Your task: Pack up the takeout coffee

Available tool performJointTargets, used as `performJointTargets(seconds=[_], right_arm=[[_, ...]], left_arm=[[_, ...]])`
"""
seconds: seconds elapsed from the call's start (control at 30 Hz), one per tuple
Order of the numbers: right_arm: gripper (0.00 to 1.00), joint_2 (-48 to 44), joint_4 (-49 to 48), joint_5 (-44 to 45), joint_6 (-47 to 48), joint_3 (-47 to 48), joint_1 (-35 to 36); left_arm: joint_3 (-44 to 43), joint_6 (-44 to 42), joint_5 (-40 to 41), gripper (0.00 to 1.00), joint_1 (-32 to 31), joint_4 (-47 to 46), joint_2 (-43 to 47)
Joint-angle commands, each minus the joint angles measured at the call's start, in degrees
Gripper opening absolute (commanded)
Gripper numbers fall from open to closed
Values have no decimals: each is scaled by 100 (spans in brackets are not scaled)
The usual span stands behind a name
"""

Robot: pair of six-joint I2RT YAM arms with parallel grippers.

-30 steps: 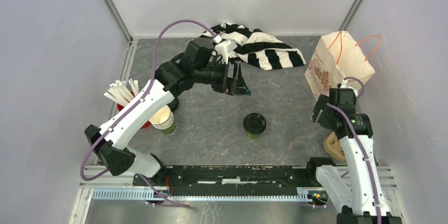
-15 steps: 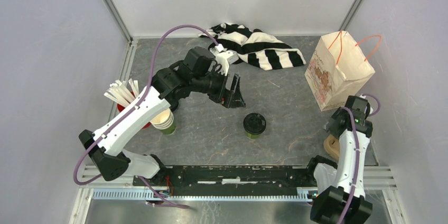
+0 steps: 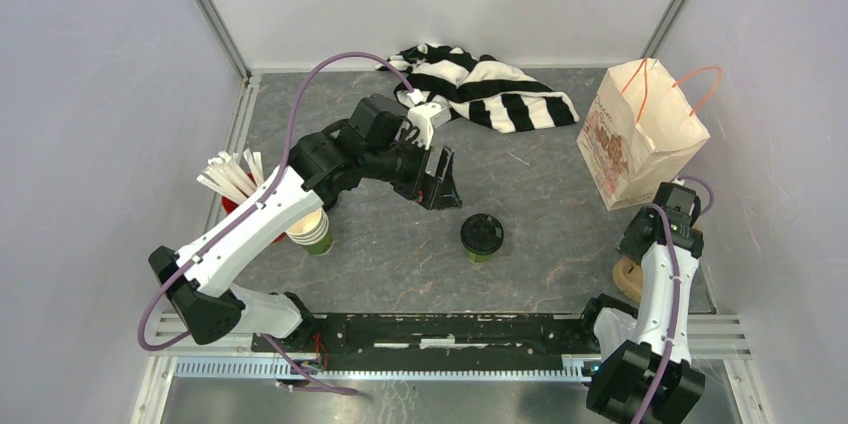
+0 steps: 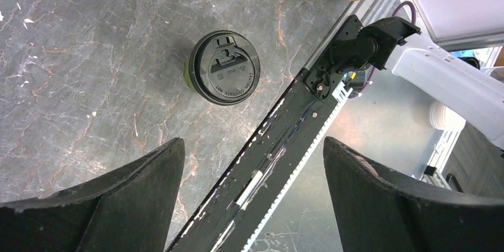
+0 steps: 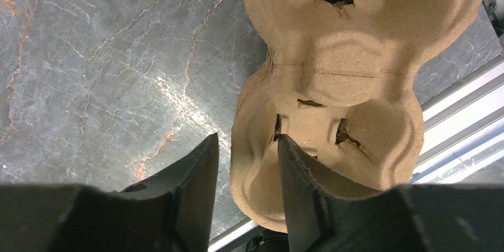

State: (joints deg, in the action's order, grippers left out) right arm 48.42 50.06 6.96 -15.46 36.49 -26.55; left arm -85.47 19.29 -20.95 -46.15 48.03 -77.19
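Observation:
The takeout coffee [image 3: 481,236], a small green cup with a black lid, stands upright mid-table; it also shows in the left wrist view [image 4: 224,68]. My left gripper [image 3: 440,180] hangs above and behind-left of it, jaws wide open and empty [image 4: 252,145]. My right gripper [image 3: 640,249] points down at the near right over a brown pulp cup carrier [image 3: 628,282]. In the right wrist view the right gripper [image 5: 246,145] is narrowly open and straddles the carrier's [image 5: 339,85] rim: one finger is over a well, the other over the table, with a gap showing.
A paper bag [image 3: 640,129] with orange handles stands at the right. A striped black-and-white cloth [image 3: 480,89] lies at the back. A stack of lidless green cups [image 3: 312,227] and a red holder with white sticks [image 3: 235,184] stand at the left. The black rail [image 4: 279,139] runs along the near edge.
My left gripper has moved a little nearer the coffee. My right arm has swung from beside the bag back and down over the cup carrier.

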Motion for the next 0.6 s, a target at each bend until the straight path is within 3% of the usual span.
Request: performJointTargets(seconds=[0.0,0.17,0.57], right_arm=[[44,52,-140,-24,109,25,-26],[37,77,-75,60,140,129,-28],[36,75,-25,-6,203,228,-27]], left_arm=[[42,-405,102,92,-25,21,213],[6,-522,253,93,-126,36,134],[-149,-557,232,93,-157,22,-80]])
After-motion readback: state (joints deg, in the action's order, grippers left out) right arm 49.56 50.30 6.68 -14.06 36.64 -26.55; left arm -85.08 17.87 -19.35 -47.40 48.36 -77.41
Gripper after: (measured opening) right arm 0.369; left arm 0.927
